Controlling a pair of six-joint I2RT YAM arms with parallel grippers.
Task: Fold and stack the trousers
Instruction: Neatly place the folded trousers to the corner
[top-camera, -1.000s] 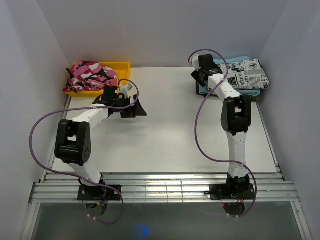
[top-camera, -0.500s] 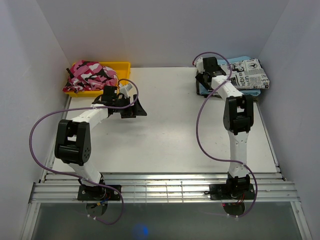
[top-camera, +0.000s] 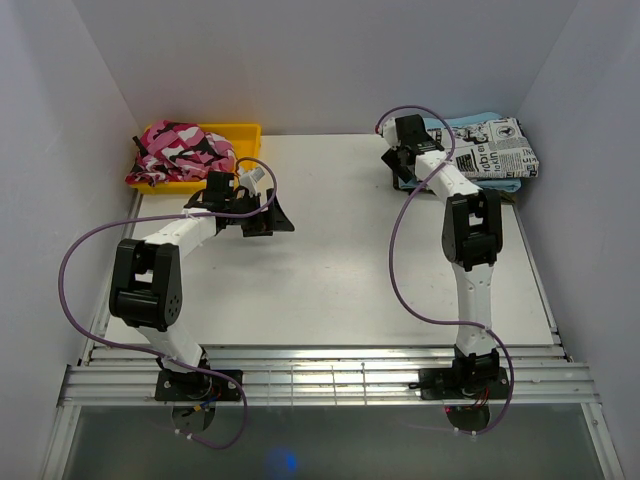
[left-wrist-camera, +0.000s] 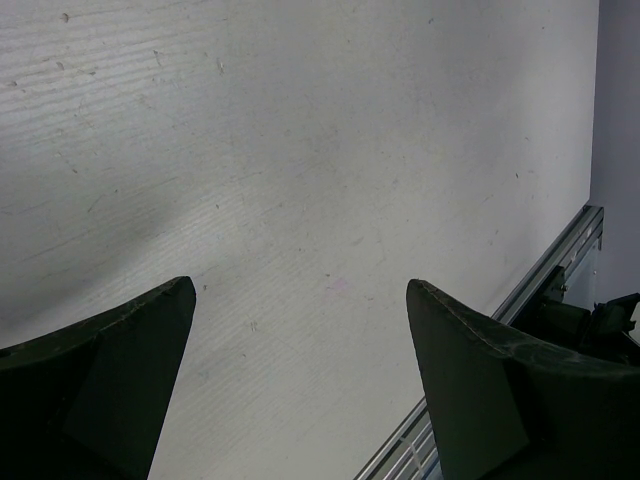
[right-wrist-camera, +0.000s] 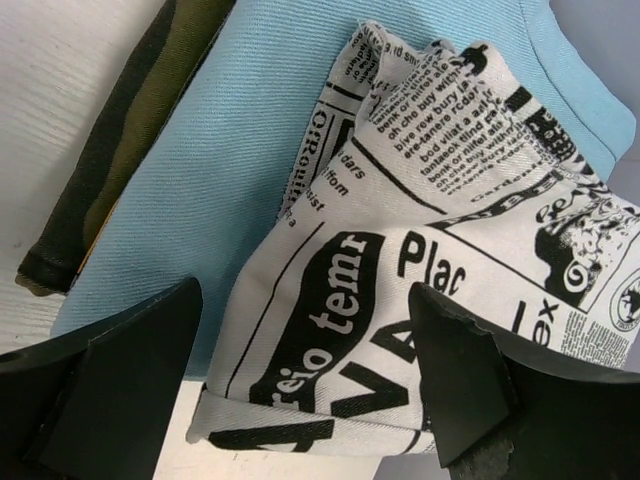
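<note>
Right gripper (right-wrist-camera: 302, 295) hangs over the stack, jaws spread, empty. Trousers (top-camera: 495, 148) are left folded on blue cloth (right-wrist-camera: 230, 130), stack still being straightened. Left gripper (left-wrist-camera: 300, 290) spread wide, empty.

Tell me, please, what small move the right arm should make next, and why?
Probably lower the right gripper and close it on the cloth's edge: its jaws stand open with nothing held, and the folded newspaper-print trousers already lie on the light blue cloth.

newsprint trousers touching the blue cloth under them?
Touching. Right wrist view: the trousers lie folded directly on the light blue cloth, no gap at their edge.
</note>
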